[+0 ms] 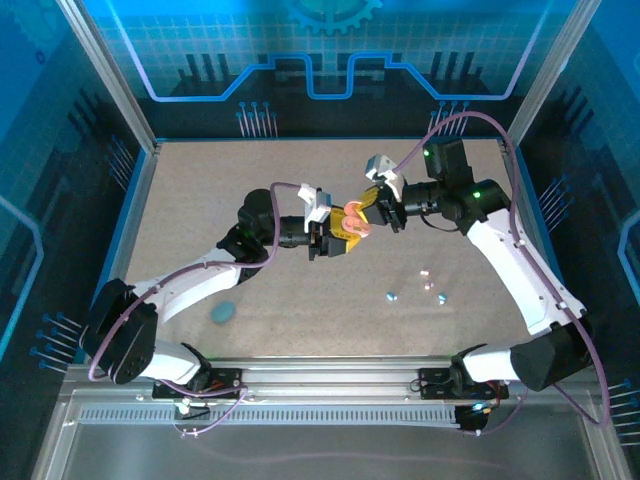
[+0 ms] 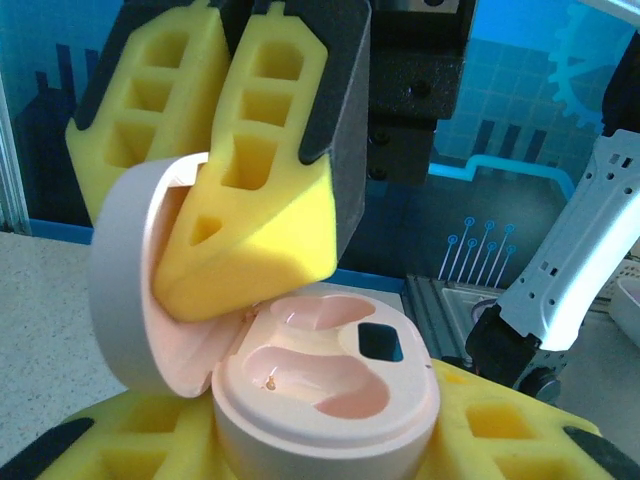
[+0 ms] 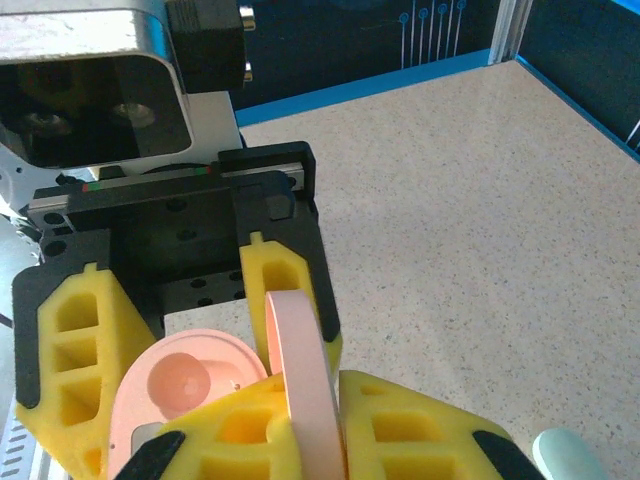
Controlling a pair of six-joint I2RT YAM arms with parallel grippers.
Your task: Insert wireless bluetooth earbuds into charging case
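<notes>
Speckled beige table (image 1: 200, 190) in a blue-lit booth, both arms meeting above its middle over an open pink charging case (image 2: 330, 395).
Left gripper (image 1: 335, 237) clamps the case's base between its yellow fingers, and the right gripper (image 1: 373, 208) is pinched tight on the raised lid (image 2: 125, 270). Both wells in the base look empty. Four tiny earbuds (image 1: 392, 296) lie loose on the table beside the right arm, well apart from the case. A blue case (image 1: 222, 312) sits by the left arm.
</notes>
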